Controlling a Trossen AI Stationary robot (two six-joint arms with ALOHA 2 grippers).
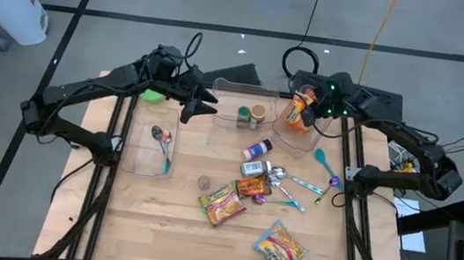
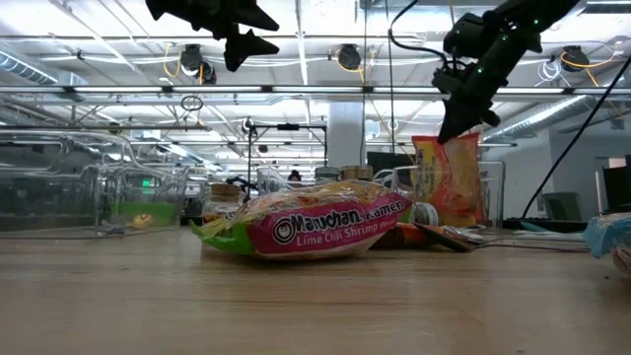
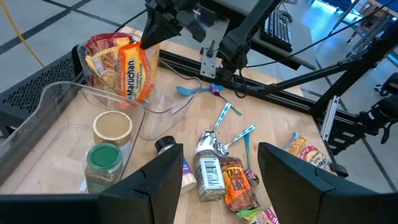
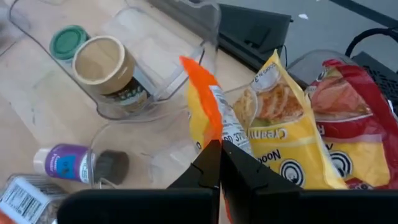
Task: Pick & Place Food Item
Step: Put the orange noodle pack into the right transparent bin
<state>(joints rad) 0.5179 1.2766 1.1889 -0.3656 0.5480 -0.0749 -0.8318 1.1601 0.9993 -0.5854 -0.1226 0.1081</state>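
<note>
Pinching the orange ramen packet [image 4: 208, 109] upright, my right gripper [image 1: 304, 110] holds it over the clear bin [image 1: 299, 136] at the table's far edge so it drops in, while my left gripper [image 1: 204, 102] waits empty, fingers apart.

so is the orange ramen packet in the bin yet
Partly in: the shut right pincer holds the orange ramen packet upright in the clear bin.

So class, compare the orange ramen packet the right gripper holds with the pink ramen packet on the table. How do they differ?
The orange ramen packet hangs upright, pinched by the right gripper over a clear bin; the pink ramen packet lies flat on the wooden table, untouched. Both are Maruchan noodles.
</note>
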